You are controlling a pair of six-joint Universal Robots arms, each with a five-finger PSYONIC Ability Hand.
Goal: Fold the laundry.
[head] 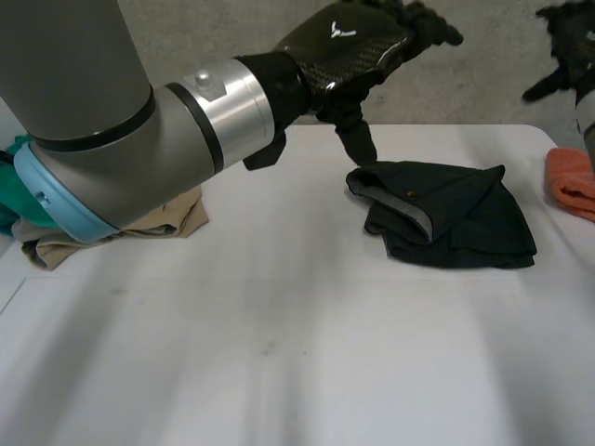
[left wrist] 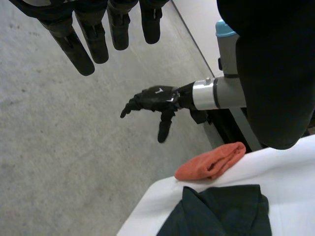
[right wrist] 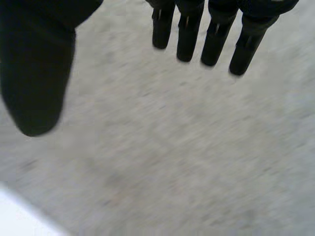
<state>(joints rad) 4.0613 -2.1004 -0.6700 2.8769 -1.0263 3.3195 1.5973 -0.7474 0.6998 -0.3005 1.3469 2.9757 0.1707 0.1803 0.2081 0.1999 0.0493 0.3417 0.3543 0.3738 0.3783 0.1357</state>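
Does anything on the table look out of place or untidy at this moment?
Nothing is spilled or damaged. The dark folded garment is lopsided, with its grey lining poking out at one fold. The rolled orange cloth lies right at the edge of the white table, where it might slip off.

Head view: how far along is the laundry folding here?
Done: dark garment lies folded mid-table, orange cloth folded at the table's edge. In hand: nothing; left robot hand and right robot hand are open and raised. Left: tan garment and green cloth beside the left arm look bunched.
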